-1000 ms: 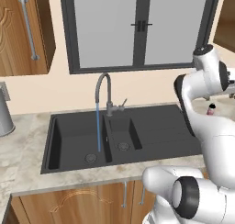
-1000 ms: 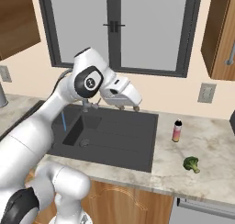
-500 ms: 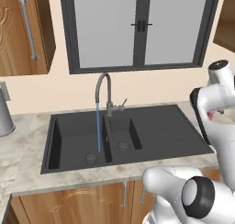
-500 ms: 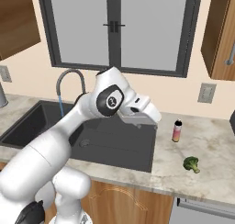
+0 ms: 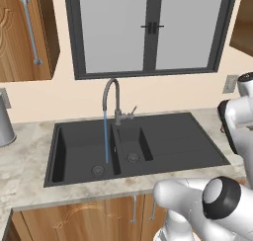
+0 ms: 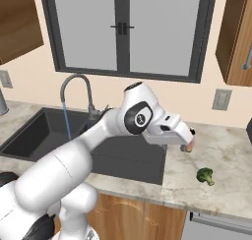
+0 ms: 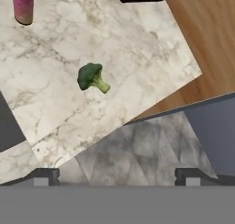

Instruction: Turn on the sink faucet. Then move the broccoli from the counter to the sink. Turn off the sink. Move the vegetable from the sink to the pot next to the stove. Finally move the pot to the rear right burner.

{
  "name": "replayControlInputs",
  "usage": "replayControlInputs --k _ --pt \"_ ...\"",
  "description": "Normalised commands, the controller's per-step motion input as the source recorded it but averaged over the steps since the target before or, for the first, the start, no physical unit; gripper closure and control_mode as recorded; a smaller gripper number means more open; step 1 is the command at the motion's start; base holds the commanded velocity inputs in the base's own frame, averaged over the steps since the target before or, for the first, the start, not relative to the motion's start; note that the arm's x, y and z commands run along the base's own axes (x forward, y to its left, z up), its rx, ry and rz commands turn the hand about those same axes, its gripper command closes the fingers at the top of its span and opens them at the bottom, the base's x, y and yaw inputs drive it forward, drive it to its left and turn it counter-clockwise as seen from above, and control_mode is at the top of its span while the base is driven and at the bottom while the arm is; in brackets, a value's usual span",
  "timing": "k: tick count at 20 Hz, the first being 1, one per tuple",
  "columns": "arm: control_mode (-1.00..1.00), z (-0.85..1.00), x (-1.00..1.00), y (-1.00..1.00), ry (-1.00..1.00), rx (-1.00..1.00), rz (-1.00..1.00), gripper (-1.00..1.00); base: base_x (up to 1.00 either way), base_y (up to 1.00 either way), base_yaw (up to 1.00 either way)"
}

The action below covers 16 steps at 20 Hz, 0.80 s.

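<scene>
Currently we logged the gripper (image 7: 117, 175) spread wide, holding and touching nothing, above the counter (image 6: 231, 150). We found the broccoli (image 7: 92, 77) lying near the counter's front edge, right of the sink (image 6: 128, 158).

A home kitchen. A charcoal double-basin sink (image 5: 148, 146) with running gooseneck faucet (image 5: 112, 99) sits in a marbled stone countertop (image 6: 221, 155). Wooden cabinets (image 5: 24, 32) flank a window (image 5: 148, 27).

We see a dark-framed window (image 5: 148, 30) at top centre, a wooden cabinet (image 5: 27, 35) at upper left, and a pink bottle (image 7: 23, 5) in the hand view's upper left.
</scene>
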Motion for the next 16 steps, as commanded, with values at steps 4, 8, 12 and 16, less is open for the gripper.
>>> replayControlInputs --k 4,8,12,16 --pt "-1.0 -0.47 0.01 -0.44 0.0 0.01 0.03 -1.0 0.0 0.0 0.0" --pt "-1.0 -0.3 0.0 -0.46 0.0 0.04 0.07 -1.0 0.0 0.0 0.0" --pt "-1.0 -0.26 0.01 -0.29 0.0 0.08 0.13 -1.0 0.0 0.0 0.0" --pt "-1.0 -0.18 0.05 -0.22 0.01 0.08 0.16 -1.0 0.0 0.0 0.0"
